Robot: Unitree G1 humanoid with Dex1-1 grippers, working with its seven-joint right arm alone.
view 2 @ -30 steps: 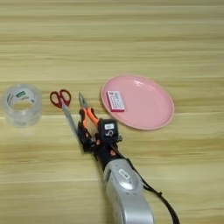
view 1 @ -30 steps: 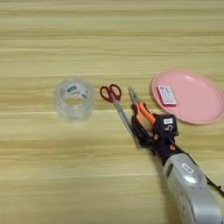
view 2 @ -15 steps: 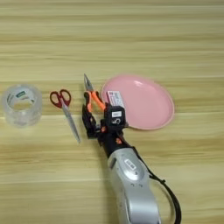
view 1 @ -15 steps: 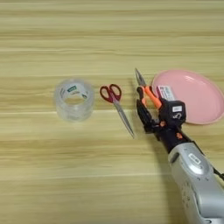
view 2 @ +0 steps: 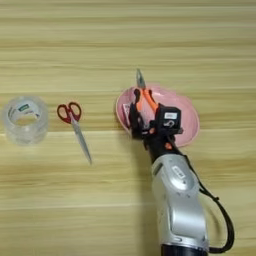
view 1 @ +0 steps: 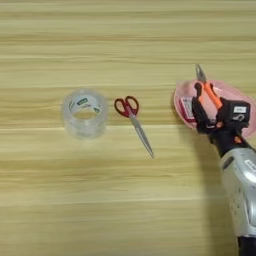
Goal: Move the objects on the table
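The orange-and-black-handled pliers [view 2: 144, 98] are clamped between the black fingers of the right gripper [view 2: 142, 117], their metal tip pointing away over the far rim of the shallow oval pink plate [view 2: 188, 116]. A small pink-and-white rectangular piece [view 1: 187, 108] lies on the plate's left part, just beside the gripper. Well to the left on the light-yellow wooden table [view 1: 125, 190] lie red-handled scissors [view 1: 132, 117] and, further left, a clear wide tape roll [view 1: 84, 112].

Silver forearm [view 2: 179, 207], black looping cable [view 2: 224, 226], black two-fingered tool [view 2: 142, 117] with white label.
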